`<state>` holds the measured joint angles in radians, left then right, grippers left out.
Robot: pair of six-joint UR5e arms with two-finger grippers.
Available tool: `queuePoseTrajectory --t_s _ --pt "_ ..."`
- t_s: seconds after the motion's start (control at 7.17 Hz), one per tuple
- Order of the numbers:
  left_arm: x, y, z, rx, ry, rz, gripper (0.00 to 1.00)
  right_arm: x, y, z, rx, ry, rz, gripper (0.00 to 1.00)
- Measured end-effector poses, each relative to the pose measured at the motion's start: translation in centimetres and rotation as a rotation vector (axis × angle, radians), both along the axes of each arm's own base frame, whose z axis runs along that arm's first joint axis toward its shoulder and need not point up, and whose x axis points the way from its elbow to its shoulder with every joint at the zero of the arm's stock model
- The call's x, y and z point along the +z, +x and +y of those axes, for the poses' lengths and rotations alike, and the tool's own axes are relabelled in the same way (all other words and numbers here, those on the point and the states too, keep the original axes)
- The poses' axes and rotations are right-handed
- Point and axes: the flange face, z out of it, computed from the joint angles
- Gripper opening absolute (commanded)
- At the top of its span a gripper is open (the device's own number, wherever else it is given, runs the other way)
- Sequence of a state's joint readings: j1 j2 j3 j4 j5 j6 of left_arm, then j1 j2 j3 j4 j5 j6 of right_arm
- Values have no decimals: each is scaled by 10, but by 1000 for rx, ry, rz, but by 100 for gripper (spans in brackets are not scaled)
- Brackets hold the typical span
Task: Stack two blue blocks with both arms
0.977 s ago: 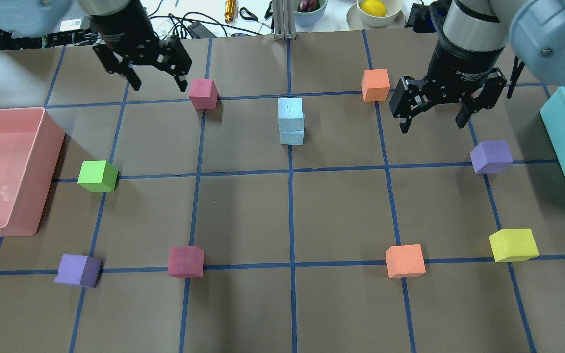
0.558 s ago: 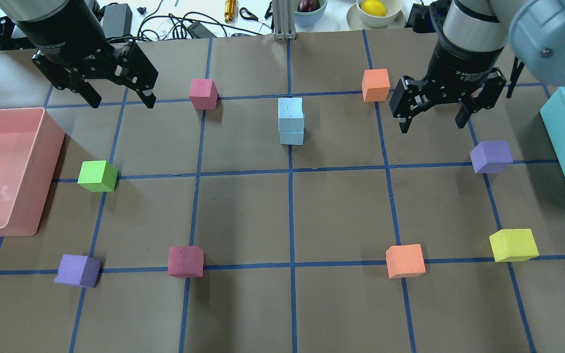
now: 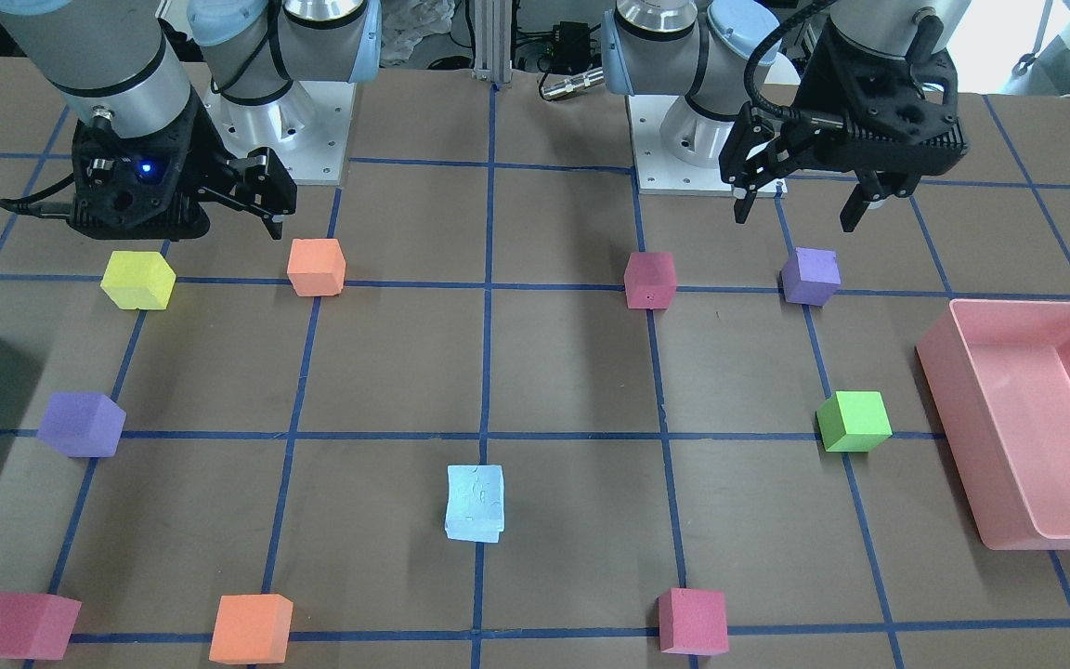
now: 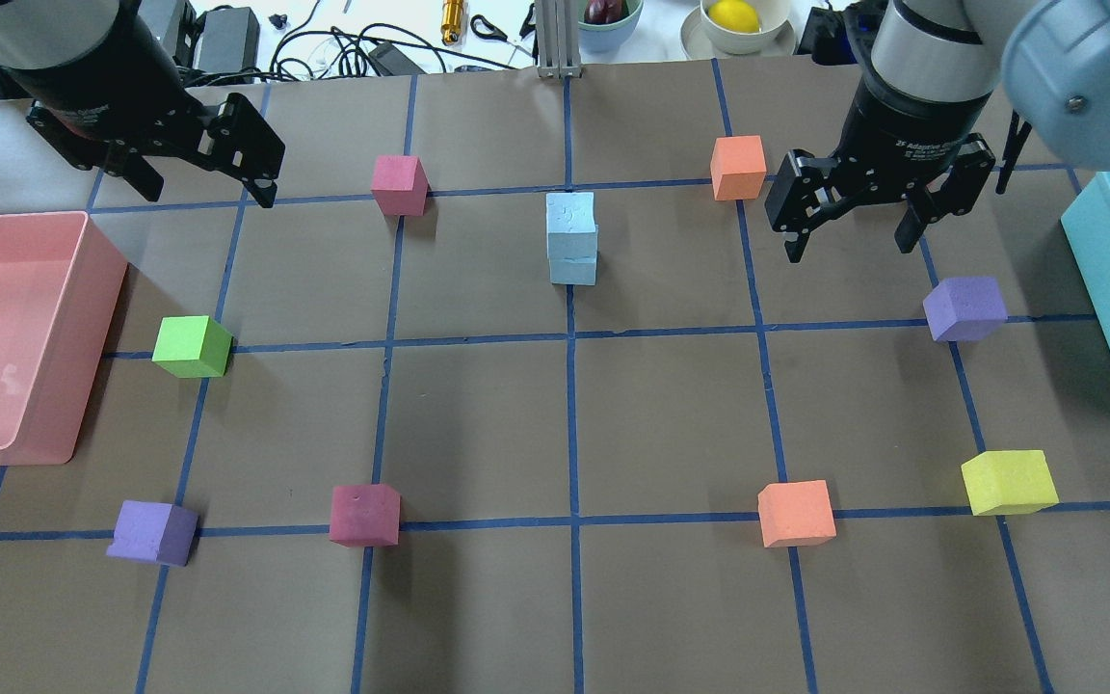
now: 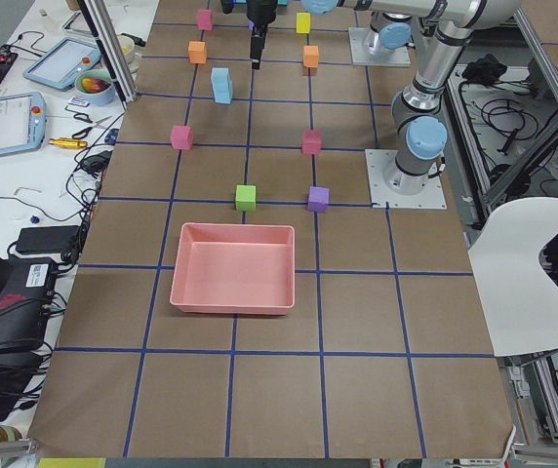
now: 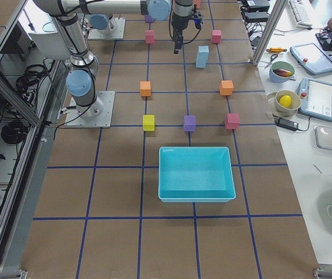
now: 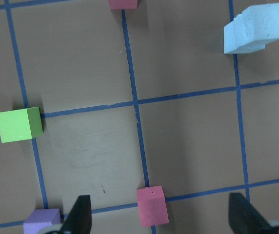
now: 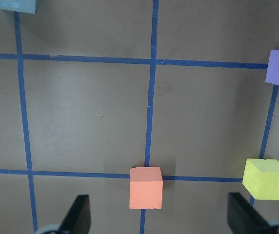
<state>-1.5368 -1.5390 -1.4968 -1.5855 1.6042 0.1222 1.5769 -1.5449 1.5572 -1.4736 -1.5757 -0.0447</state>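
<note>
The two pale blue blocks (image 4: 571, 241) stand stacked one on the other at the far middle of the table, on a blue tape line. The top one sits slightly offset on the lower one. The stack also shows in the front-facing view (image 3: 475, 502) and the left wrist view (image 7: 253, 29). My left gripper (image 4: 206, 188) is open and empty, raised far to the left of the stack. My right gripper (image 4: 849, 246) is open and empty, raised to the right of the stack. Neither gripper touches the blocks.
A pink bin (image 4: 83, 318) stands at the left edge and a teal bin (image 4: 1109, 280) at the right edge. Loose cubes lie around: crimson (image 4: 399, 183), orange (image 4: 738, 166), purple (image 4: 964, 306), green (image 4: 191, 345), yellow (image 4: 1008, 480), orange (image 4: 796, 513), crimson (image 4: 364, 513), purple (image 4: 152, 530).
My left gripper has moved left, away from the stack, and stays open. The right gripper and the blue stack have not moved.
</note>
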Motion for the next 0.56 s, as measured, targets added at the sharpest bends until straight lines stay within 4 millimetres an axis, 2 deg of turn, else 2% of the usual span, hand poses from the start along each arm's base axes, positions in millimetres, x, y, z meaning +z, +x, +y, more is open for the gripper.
queuePoseTrajectory --t_s 0.56 --pt "1 -4 0 64 -10 34 100 -1 0 0 -2 5 0 100"
